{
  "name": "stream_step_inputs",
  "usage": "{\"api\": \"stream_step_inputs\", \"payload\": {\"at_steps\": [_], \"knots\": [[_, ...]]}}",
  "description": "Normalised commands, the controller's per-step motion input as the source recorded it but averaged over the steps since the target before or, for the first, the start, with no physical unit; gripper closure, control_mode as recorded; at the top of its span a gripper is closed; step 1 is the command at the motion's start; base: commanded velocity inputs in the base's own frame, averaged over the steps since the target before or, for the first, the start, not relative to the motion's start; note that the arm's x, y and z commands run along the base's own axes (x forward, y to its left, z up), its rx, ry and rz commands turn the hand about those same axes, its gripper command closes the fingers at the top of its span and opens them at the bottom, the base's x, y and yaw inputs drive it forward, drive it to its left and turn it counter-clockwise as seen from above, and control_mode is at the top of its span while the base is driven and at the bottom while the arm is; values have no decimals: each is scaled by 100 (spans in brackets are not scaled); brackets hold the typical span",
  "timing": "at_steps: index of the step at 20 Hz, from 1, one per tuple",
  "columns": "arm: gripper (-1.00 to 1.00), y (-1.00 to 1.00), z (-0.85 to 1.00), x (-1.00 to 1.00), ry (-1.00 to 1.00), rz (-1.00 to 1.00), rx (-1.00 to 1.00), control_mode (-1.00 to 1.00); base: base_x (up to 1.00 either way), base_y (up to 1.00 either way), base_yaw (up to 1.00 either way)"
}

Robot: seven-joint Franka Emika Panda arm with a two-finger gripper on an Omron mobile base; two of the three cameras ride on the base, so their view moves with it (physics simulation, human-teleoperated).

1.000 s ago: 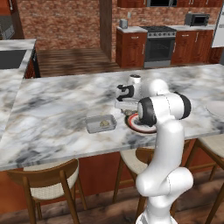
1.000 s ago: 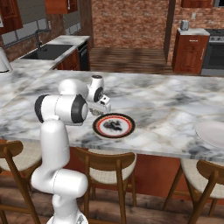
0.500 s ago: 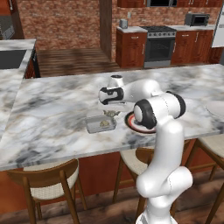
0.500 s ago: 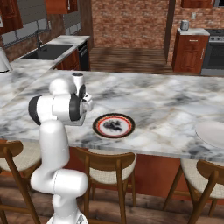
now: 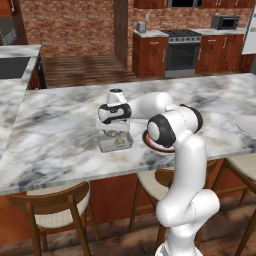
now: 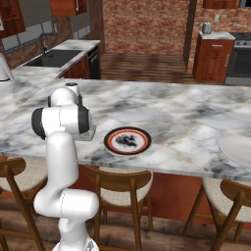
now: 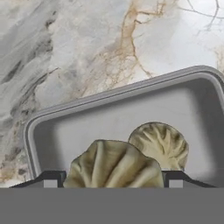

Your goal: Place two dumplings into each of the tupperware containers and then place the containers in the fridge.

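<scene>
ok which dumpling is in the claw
The larger-looking dumpling between the claw's fingertips; the other dumpling lies free on the tupperware container's floor.

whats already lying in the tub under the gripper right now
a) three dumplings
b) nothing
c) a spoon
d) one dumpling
d: in the hand view one dumpling lies on the floor of the tupperware container, while a second dumpling sits between the fingertips of the gripper above it.

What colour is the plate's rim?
Black, with a red ring inside it around a white centre, on the plate; clearest in the right base view.
</scene>
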Motion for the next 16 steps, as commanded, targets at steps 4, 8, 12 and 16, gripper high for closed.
{"api": "stream_step_inputs", "payload": {"at_steps": [4,8,12,16], "knots": [[100,0,-29,0,0,0,0,-100,0,0,0],[100,0,-36,0,0,0,0,-100,0,0,0],[100,0,-12,0,2,0,0,-100,0,0,0],[100,0,-12,0,5,0,0,-100,0,0,0]]}}
